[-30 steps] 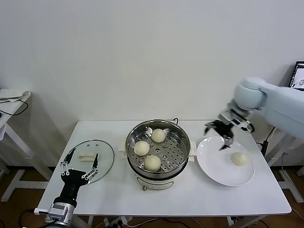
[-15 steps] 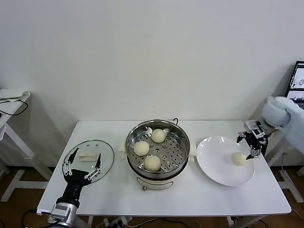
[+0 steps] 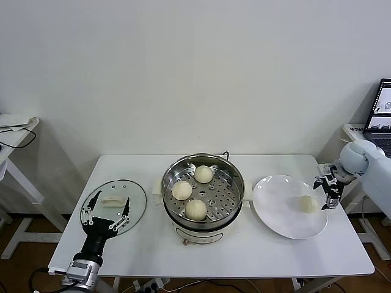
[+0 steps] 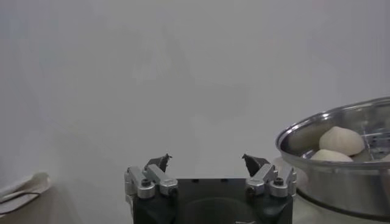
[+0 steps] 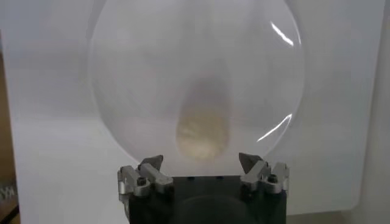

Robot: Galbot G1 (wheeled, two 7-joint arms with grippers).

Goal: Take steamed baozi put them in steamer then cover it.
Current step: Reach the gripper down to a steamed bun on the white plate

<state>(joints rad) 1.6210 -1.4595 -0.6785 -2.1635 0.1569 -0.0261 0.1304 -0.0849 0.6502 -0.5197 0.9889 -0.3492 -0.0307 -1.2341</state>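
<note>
Three steamed baozi [image 3: 195, 209] are already sitting on the perforated tray inside the steamer [image 3: 235, 201], which is standing in the middle of the white desk [image 3: 153, 244]. One more bun [image 3: 307, 204] is still lying on the white plate [image 3: 275, 210] just beside the steamer, on the robot's right. The right gripper [image 3: 327, 190] is hanging at the plate's outer edge, right next to that bun but not touching it, with its jaws standing wide open and nothing between them. In the right wrist view the bun is showing just ahead of the open jaws, lined up between them. The cover [image 3: 135, 195] is lying flat on the desk on the left side, well apart from the plate, white handle [image 3: 113, 201] facing up. The left gripper [image 3: 104, 215] is hovering over the near edge of the cover, jaws spread wide open too, holding nothing. From the left wrist camera, the steamer's shiny rim and two buns are peeking in off to one side.
</note>
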